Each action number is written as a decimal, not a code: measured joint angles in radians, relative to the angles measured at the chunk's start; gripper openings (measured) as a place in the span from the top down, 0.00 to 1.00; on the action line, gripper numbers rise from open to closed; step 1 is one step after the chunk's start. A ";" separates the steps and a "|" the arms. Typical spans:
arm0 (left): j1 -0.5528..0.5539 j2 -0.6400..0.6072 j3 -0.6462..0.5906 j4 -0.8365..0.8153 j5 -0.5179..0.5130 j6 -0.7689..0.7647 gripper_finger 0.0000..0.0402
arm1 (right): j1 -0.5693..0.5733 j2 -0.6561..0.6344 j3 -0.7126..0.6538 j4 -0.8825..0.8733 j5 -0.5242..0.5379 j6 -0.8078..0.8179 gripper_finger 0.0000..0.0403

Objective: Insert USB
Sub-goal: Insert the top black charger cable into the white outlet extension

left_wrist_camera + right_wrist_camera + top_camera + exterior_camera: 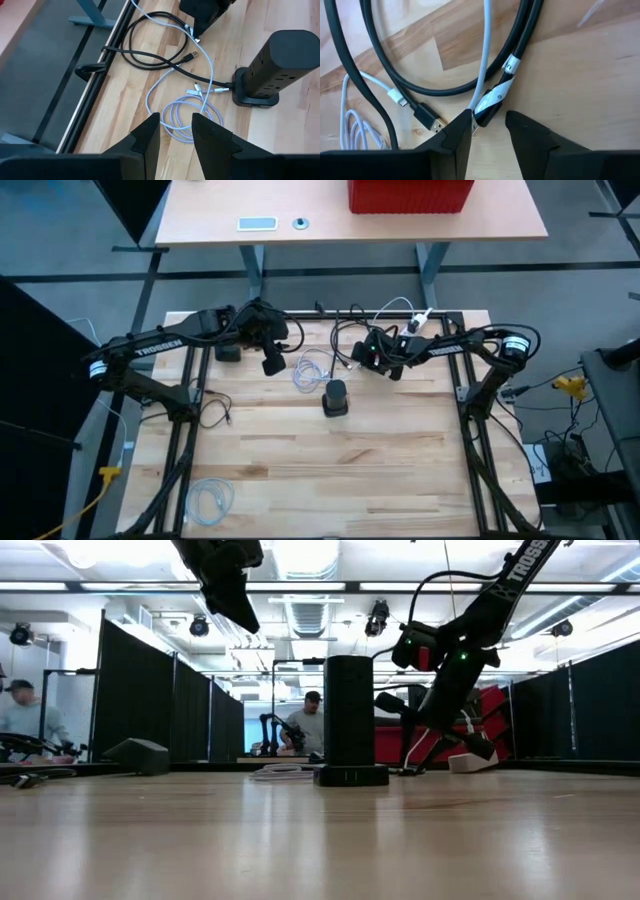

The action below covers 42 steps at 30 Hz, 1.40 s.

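Observation:
A black cable plug wrapped in white tape point(492, 99) lies on the wooden table between the fingers of my open right gripper point(489, 115), its metal tip close to one finger. A second black USB plug point(433, 122) lies just beside it. The black power tower point(335, 398) stands upright on its base mid-table, nearer than both grippers. My left gripper point(175, 117) is open and hangs high above a coil of white cable point(182, 117), holding nothing. In the high view my left gripper point(272, 363) and my right gripper point(362, 358) are to either side of that coil. My right gripper slants down onto the table with its fingers on either side of the taped plug. The plug's tip point(476, 123) lies right at the inner side of one finger point(462, 131). I cannot tell whether they touch. The plug rests flat on the table.
Black cable loops point(350, 330) and a white adapter point(418, 322) lie at the table's far side. A small black box point(228, 352) sits under the left arm, and another white coil point(210, 498) lies near the front left. People sit in the room beyond point(305, 725).

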 joint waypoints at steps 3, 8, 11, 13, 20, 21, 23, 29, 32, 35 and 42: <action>0.000 0.000 0.000 0.000 0.001 -0.004 0.75 | -0.002 0.010 0.000 0.005 0.013 -0.001 0.71; 0.000 0.000 0.000 -0.001 0.009 -0.009 0.75 | -0.002 0.015 0.000 0.016 0.042 -0.030 0.79; 0.000 0.000 0.000 -0.001 0.013 -0.012 0.75 | -0.002 0.018 0.000 0.023 0.059 -0.048 0.84; -0.001 0.000 0.000 -0.001 0.016 -0.014 0.75 | -0.002 0.020 0.000 0.027 0.071 -0.060 0.88; -0.001 0.000 0.000 -0.005 0.025 -0.023 0.75 | 0.002 0.007 -0.003 0.023 0.102 -0.105 0.96; -0.001 0.000 0.000 -0.006 0.025 -0.023 0.75 | 0.008 -0.006 -0.004 0.009 0.102 -0.116 0.96; -0.001 0.000 0.000 -0.006 0.028 -0.023 0.75 | 0.018 -0.045 -0.005 -0.005 0.098 -0.140 0.96; -0.001 0.000 -0.009 0.010 0.133 -0.022 0.75 | 0.046 -0.219 -0.003 -0.178 0.096 -0.218 0.96; -0.001 0.000 -0.029 0.070 0.245 -0.015 0.75 | 0.067 -0.321 -0.002 -0.271 0.140 -0.275 0.96; -0.009 0.000 -0.068 0.219 0.289 -0.085 0.75 | 0.069 -0.398 -0.002 -0.334 0.156 -0.352 0.96; -0.030 0.001 -0.162 0.574 0.383 -0.259 0.74 | 0.073 -0.577 -0.002 -0.476 0.188 -0.535 0.96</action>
